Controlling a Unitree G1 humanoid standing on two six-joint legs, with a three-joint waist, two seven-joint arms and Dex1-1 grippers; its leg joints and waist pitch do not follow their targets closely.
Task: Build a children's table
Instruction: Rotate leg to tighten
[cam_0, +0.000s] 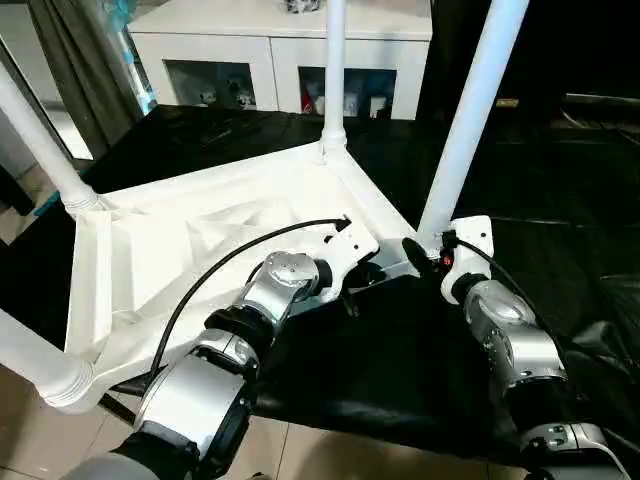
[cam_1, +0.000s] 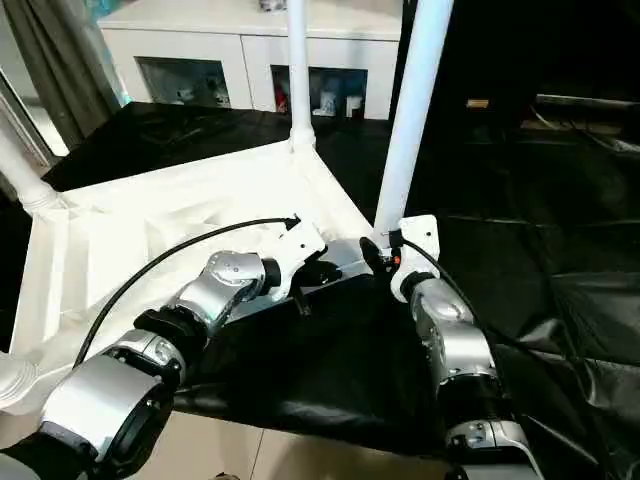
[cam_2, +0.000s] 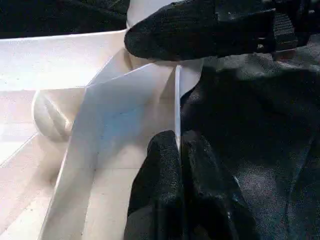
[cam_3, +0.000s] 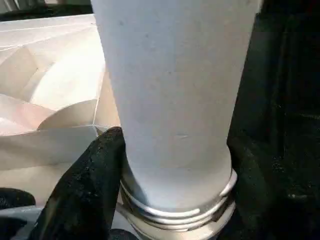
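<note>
Children's table (cam_0: 200, 240) is lying upside down on the black-sheeted tabletop (cam_0: 560, 250), legs pointing up. Left claw (cam_2: 179, 150) is pinching the table's rim fully closed, near centre. Right claw (cam_3: 172, 165) is gripping the leg (cam_0: 470, 120) base at 3 o'clock, fingers (cam_3: 90, 175) spread around it.

Black-sheeted table (cam_0: 560, 260) — upturned children's table (cam_0: 200, 250) on it (legs up), sheet seemingly wrinkled.

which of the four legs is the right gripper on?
The near-right leg, at the corner closest to the robot's right arm. The right gripper has a finger on each side of its base; the other three legs stand free at the remaining corners of the upturned top.
</note>
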